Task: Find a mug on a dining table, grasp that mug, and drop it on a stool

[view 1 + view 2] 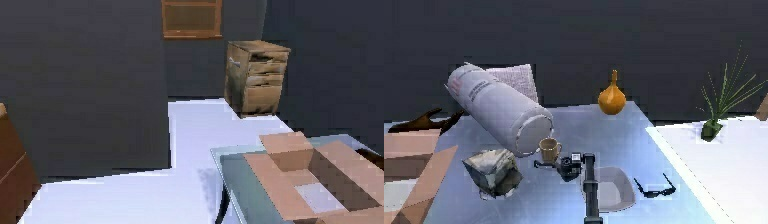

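Step in hand looks like the grasp. The mug (549,150) stands on the table (669,150), left of the plate (622,188). The gripper (568,166) sits between plate and mug; whether it holds anything cannot be told. Next it needs a firm hold, then a straight lift.

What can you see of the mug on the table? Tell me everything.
The mug is small and tan, ceramic by its look, with a darker open mouth facing up. It stands upright on the pale blue table, just below the lower end of a big tilted grey cylinder. The jaws lie close beside it; whether they touch it cannot be told.
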Motion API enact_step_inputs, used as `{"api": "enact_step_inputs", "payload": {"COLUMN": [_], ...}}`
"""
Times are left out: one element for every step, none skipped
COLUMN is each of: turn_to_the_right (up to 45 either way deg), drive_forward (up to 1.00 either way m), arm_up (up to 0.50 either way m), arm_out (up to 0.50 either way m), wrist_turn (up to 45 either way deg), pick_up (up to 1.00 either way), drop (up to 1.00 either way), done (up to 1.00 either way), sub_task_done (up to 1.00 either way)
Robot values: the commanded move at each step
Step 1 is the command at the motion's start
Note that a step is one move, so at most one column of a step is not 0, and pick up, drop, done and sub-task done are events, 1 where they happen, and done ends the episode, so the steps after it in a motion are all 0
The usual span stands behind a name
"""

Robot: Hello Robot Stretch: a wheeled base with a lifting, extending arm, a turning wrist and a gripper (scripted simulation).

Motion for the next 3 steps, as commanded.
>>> {"api": "enact_step_inputs", "payload": {"turn_to_the_right": [0.0,0.0,0.0], "drive_forward": [0.0,0.0,0.0], "arm_up": [0.1,0.32,0.0], "arm_out": [0.0,0.0,0.0], "wrist_turn": [0.0,0.0,-45.0], "pick_up": [0.0,0.0,0.0], "drop": [0.0,0.0,0.0], "done": [0.0,0.0,0.0], "sub_task_done": [0.0,0.0,0.0]}}
